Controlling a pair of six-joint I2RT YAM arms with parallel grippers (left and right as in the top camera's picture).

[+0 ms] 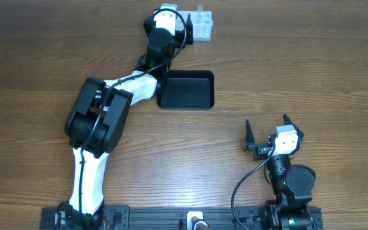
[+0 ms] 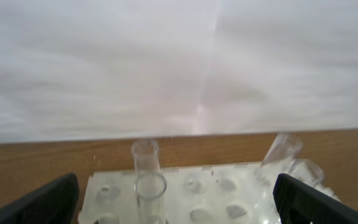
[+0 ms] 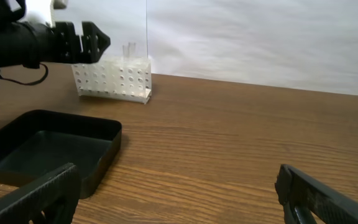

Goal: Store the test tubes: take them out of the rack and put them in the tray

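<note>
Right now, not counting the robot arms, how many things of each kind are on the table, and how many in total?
Test tubes: 4 that I can make out
Rack: 1
Tray: 1
Total: 6

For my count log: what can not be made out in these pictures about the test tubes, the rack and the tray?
- Number of test tubes: left wrist view, the bottom edge cuts off the rack; top view, too small.
- Part of the rack: top view, under the left arm.
- Tray floor: right wrist view, partly behind its near wall, cut by the edge.
</note>
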